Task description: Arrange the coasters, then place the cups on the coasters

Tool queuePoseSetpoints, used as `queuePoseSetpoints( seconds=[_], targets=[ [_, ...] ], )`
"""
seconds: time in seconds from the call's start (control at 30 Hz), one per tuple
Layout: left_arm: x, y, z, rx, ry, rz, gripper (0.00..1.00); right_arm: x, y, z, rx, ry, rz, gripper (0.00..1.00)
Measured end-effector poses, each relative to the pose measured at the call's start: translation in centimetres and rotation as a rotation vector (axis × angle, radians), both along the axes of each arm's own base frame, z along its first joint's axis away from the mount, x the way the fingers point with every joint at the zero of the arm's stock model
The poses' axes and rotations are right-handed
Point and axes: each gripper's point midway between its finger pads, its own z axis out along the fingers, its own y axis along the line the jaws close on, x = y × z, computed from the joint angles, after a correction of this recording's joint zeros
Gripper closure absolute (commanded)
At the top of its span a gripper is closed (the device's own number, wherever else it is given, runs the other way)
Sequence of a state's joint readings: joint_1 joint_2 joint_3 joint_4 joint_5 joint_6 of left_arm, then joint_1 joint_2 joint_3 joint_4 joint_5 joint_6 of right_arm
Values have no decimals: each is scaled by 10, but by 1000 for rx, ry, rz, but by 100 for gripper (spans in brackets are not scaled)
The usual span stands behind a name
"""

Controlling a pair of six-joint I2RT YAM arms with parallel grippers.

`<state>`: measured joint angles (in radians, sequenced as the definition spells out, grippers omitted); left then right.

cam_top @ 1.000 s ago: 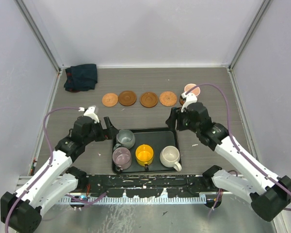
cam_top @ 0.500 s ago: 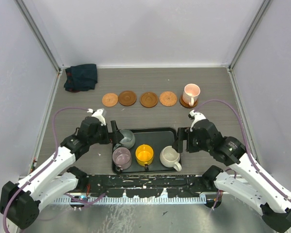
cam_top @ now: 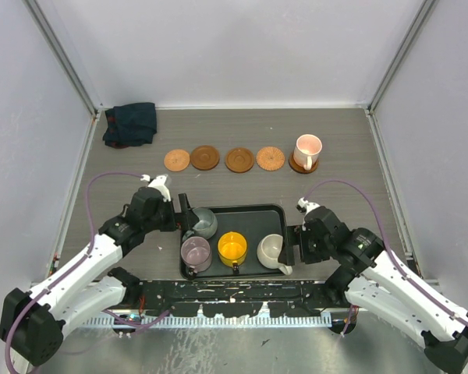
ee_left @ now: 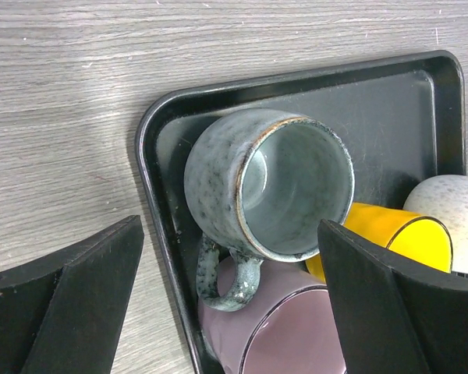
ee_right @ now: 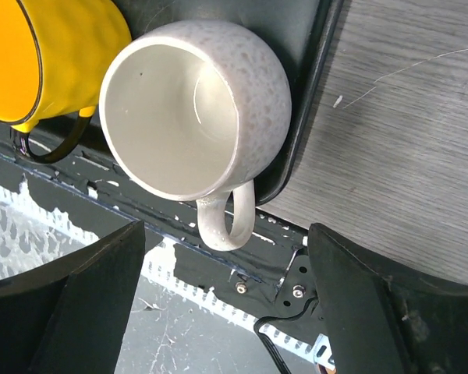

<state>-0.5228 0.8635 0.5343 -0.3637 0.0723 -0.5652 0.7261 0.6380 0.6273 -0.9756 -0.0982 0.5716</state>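
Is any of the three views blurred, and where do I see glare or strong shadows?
Top external: sharp, even light, only soft shadows; the metal strip at the near edge glares a little. Left wrist: sharp; the grey-green cup shows a pale sheen inside. Right wrist: sharp; the cream cup has a soft highlight inside.

White arm links (cam_top: 84, 269) with black joints (cam_top: 144, 210); mauve cables (cam_top: 113, 173) running to the wrists; black wedge-shaped fingers (ee_left: 70, 312).

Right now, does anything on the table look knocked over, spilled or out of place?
Nothing stands out. The pink cup sits upright on the rightmost coaster, the other four coasters line up bare, and four cups stand upright in the black tray. Nothing is spilled.
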Motion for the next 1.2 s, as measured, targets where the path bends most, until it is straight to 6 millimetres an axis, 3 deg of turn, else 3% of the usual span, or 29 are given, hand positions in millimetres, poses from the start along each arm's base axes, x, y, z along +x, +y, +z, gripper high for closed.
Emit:
queuePoseSetpoints(
  seconds=[0.23, 0.57, 1.1, 1.2],
  targets=[
    [1, 1, -1, 7, 2, 7, 5, -6, 9, -1, 17, 20, 47, 11],
    [3, 3, -1, 13, -4, 20, 5, -20, 17, -32, -131, 131, 147, 14],
    [5, 5, 10, -1, -49, 35, 4, -16, 26, -49, -229, 105, 164, 36],
    [5, 5, 10, -2, -52, 36, 5, -14, 31, -51, -229, 97, 169, 45]
  ],
)
